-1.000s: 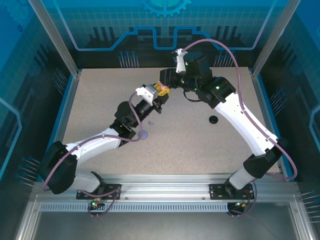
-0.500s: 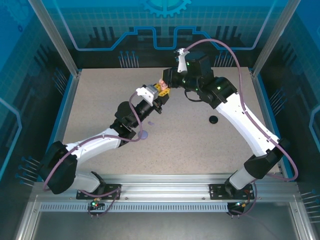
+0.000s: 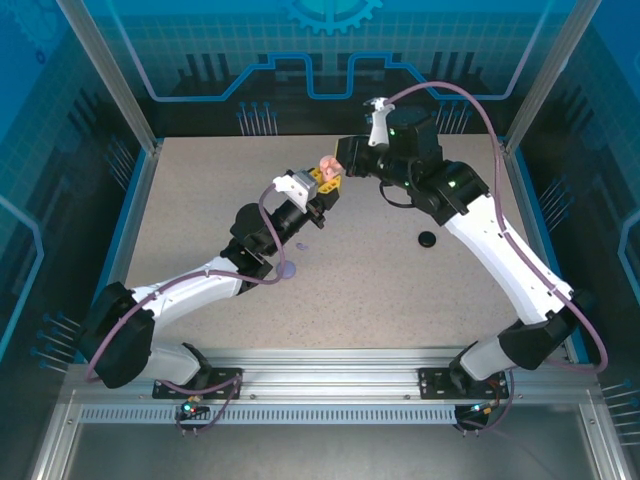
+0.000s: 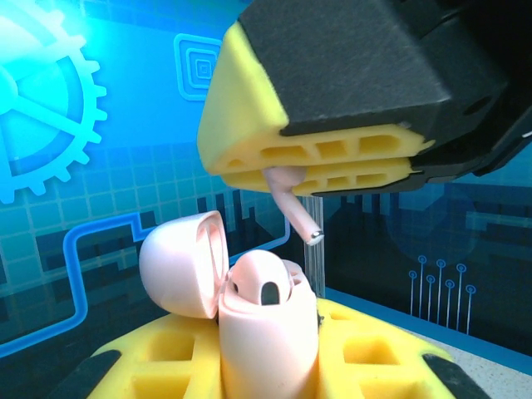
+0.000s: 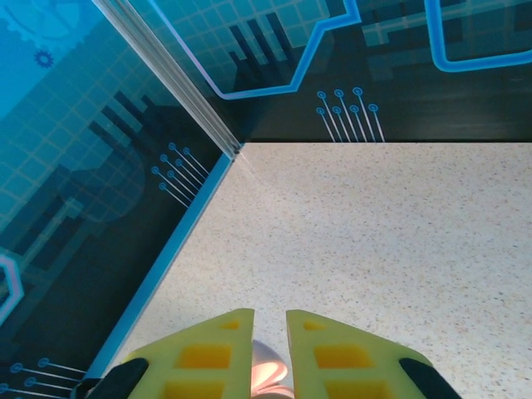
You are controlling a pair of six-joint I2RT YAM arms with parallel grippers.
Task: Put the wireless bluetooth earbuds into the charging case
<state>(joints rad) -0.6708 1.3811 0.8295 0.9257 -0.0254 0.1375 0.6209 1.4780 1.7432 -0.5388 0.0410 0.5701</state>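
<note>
My left gripper (image 4: 270, 353) is shut on the pink charging case (image 4: 266, 332) and holds it upright, lid (image 4: 183, 262) flipped open to the left. One pink earbud (image 4: 264, 287) sits in the case. Just above it, my right gripper (image 4: 241, 164) is shut on a second pink earbud (image 4: 295, 208), whose stem hangs down, apart from the case. In the right wrist view that earbud (image 5: 268, 374) shows pink between the yellow fingers (image 5: 208, 357). From above, both grippers meet over the back middle of the table, the left gripper (image 3: 322, 182) under the case (image 3: 327, 165), the right gripper (image 3: 345, 158) beside it.
A round lilac case (image 3: 288, 268) and a small lilac piece (image 3: 303, 243) lie on the speckled table (image 3: 200, 200) under the left arm. A black round case (image 3: 427, 239) lies right of centre. Blue walls close in the back and sides.
The right gripper has closed its jaws on the earbud and drawn back up and to the right, away from the case. The left arm has stayed still.
</note>
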